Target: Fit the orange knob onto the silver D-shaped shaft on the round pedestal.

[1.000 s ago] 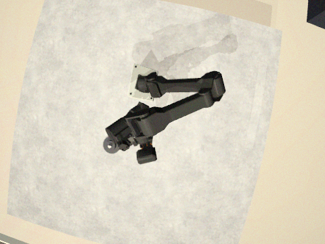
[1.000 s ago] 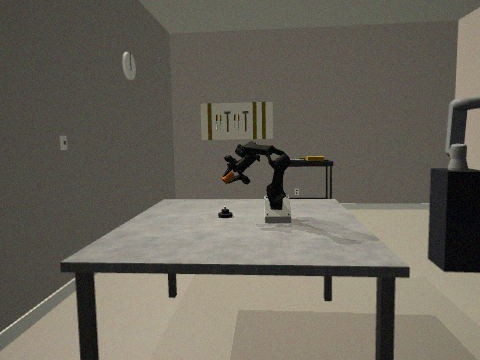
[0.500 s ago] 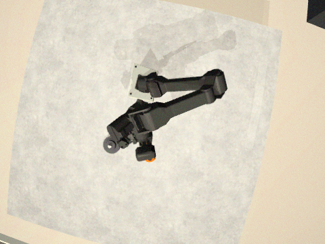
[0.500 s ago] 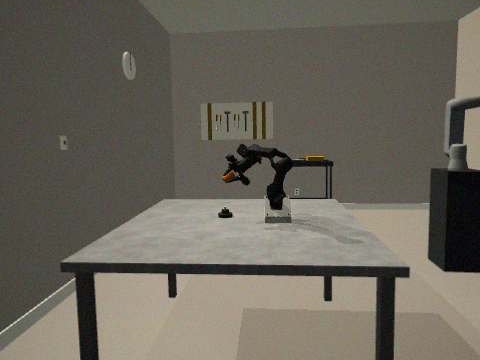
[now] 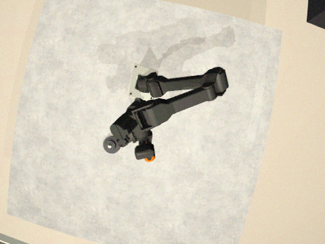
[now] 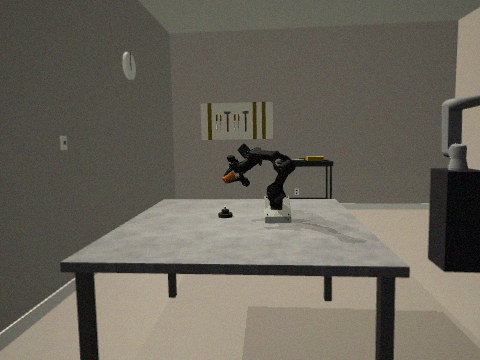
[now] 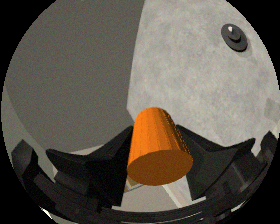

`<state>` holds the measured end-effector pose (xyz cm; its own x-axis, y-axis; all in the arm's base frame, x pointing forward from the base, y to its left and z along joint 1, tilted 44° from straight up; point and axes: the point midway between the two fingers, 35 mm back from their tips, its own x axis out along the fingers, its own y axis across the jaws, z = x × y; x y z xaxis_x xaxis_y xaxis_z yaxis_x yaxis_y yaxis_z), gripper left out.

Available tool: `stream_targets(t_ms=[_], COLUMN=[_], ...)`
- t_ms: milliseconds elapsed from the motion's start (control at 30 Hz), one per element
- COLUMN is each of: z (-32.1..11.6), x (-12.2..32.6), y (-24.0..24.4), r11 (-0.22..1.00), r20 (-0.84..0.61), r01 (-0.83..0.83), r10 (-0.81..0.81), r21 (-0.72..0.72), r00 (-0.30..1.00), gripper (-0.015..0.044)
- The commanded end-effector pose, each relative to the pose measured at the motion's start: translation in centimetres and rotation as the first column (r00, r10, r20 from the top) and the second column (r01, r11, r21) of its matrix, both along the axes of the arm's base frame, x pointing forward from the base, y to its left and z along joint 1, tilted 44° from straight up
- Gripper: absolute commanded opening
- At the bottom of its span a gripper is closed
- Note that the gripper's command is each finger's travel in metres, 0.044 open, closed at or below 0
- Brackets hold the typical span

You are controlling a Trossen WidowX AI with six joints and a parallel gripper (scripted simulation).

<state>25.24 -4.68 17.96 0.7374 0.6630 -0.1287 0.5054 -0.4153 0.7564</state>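
My gripper [image 6: 235, 173] [image 7: 154, 129] is shut on the orange knob [image 5: 149, 159] [image 6: 228, 177] [image 7: 156, 131], held well above the table and tilted. In the wrist view the knob's wide, plain end faces the camera and its narrower end points away; no hole shows. In the top view the gripper covers most of the knob. The dark round pedestal [image 5: 115, 149] [image 6: 225, 215] [image 7: 241, 46] stands on the table, at the upper right in the wrist view, apart from the knob. Its silver shaft [image 5: 110, 146] [image 7: 230, 30] points up; its flat side is too small to tell.
The grey table [image 5: 84, 194] [image 6: 200, 251] [image 7: 175, 70] carries the arm's pale base plate [image 5: 135, 80] [image 6: 270, 213], right of the pedestal in the exterior view. In the top view the folded arm reaches right from its base and back, with its wrist close beside the pedestal.
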Motion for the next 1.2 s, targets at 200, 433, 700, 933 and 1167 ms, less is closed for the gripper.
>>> stream_targets(t_ms=[200, 433, 700, 933, 1167], z=[0.1, 0.1, 0.1, -0.1, -0.7], x=[0.1, 0.1, 0.1, 0.1, 0.4], y=[-0.1, -0.1, -0.1, 0.3, 1.1], r11=[1.000, 1.000, 1.000, 1.000, 0.996], r20=[0.005, 0.005, 0.005, 0.003, -0.063], r01=[0.000, 0.000, 0.000, -0.009, -0.071], r10=[0.000, 0.000, 0.000, 0.009, 0.067], r21=[-0.007, -0.007, -0.007, -0.011, -0.057], r00=[1.000, 1.000, 1.000, 1.000, 0.996], gripper=[0.0000, 0.0000, 0.0000, 0.0000, 0.0000])
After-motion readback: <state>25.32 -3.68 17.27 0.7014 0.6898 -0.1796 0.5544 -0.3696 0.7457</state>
